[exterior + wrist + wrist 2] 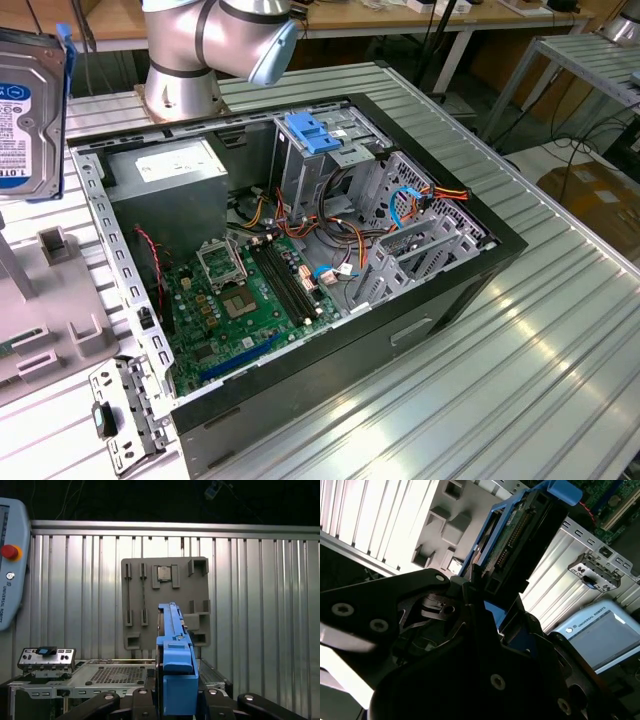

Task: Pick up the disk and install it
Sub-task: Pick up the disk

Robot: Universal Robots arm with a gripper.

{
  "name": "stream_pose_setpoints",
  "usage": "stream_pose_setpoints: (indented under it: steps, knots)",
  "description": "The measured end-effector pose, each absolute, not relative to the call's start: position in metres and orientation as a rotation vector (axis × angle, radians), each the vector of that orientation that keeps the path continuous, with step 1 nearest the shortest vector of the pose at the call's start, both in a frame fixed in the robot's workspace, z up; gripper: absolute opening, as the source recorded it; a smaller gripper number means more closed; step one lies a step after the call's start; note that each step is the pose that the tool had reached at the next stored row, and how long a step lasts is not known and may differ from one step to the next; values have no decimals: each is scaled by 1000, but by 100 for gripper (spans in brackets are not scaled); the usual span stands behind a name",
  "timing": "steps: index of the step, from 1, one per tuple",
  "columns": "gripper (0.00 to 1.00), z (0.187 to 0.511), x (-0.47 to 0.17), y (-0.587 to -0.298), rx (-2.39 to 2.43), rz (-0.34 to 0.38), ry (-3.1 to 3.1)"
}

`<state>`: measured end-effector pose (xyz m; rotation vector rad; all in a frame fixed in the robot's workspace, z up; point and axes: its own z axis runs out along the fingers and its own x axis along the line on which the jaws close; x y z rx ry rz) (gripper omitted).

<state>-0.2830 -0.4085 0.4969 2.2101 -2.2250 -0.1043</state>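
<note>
Item 1: disk point(30, 110), upper left of the exterior view, clamped edgewise in gripper point(175, 700); best carried with blue side rails point(172, 645) square to drive cage point(300, 180).

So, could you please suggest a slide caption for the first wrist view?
Edge-on, the disk sits clamped between the jaws, with the grey parts tray and ribbed metal table beyond.

- Disk point(30, 120): bare silver metal body; smooth white paper label with a blue band; glossy blue plastic side rails.
- Gripper point(177, 702): matt black body, faintly grainy.
- Computer case point(420, 320): matt black outer wall; dull grey sheet-metal frame inside.
- Table point(540, 380), under the case: ribbed aluminium, satin sheen.
- Parts tray point(150, 605): matt grey plastic.
- Robot arm point(190, 40), behind the case: smooth silver metal, pale blue plastic cap.
</note>
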Motion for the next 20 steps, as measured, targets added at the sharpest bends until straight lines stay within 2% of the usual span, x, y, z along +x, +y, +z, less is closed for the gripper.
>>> stream_pose_setpoints:
  steps: [20]
  knots:
    - [37,488,-255,-417,2194,-110,-2236]
